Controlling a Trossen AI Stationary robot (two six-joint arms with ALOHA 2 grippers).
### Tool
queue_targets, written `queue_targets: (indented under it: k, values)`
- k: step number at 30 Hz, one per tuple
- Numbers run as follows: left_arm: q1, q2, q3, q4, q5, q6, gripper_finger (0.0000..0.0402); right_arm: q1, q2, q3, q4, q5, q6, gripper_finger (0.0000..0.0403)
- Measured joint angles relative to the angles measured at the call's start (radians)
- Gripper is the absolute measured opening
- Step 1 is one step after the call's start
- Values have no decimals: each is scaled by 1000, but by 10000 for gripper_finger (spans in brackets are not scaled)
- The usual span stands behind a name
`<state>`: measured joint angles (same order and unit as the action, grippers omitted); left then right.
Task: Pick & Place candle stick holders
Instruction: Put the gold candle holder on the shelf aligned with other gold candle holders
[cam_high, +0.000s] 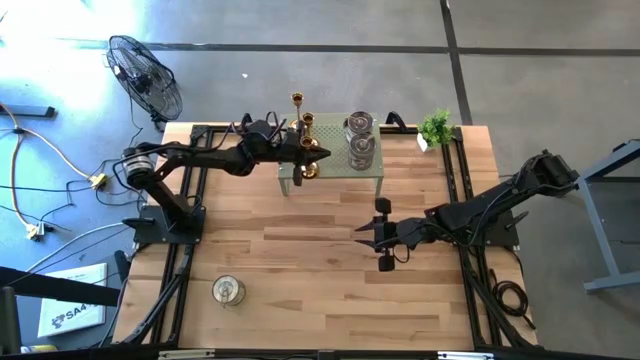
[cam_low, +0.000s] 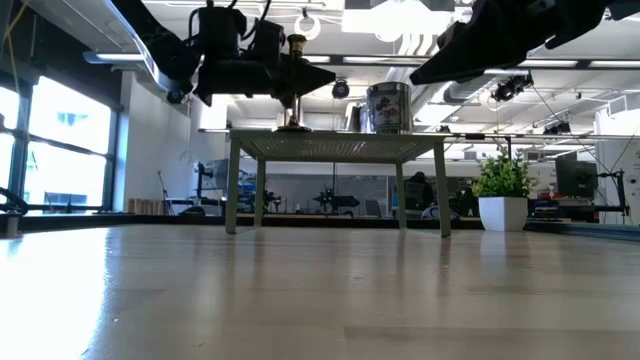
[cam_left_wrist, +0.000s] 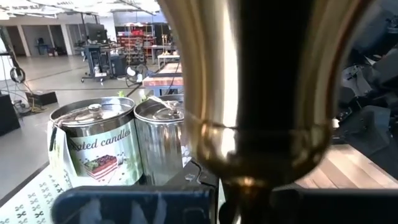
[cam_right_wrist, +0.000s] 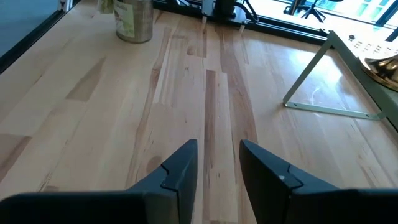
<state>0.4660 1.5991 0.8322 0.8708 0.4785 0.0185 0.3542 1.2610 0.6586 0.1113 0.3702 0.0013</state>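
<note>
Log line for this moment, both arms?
left gripper: shut on gold candle holder at small raised table | right gripper: empty, hovering mid-table

left pincer (cam_high: 312, 160): closed, arm extended | right pincer (cam_high: 384, 236): fingers slightly parted, empty, hovering

Bright overall, daylight plus ceiling strips. Sun patch hits the floor left of the fan (cam_high: 146, 78), w/ hard shadows there. Low view: arms and the small raised table (cam_low: 335, 146) read near-silhouette vs. glowing windows & overhead lights; wood in front of it is soft, out of focus, w/ pale sheen. Left wrist view: gold holder (cam_left_wrist: 261, 93) very close, blurred, strong glare streaks; tins beside it sharper. Right wrist view evenly lit, clear.
</note>
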Motion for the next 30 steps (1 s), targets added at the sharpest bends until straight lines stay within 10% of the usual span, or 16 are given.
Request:
queue_targets:
  k: [13, 30]
  values:
    - [45, -42, 0, -107, 10, -49, 8, 0, 0, 0, -18, 0, 18, 114]
    - [45, -95, 0, -201, 16, -23, 129, 0, 0, 0, -19, 1, 21, 114]
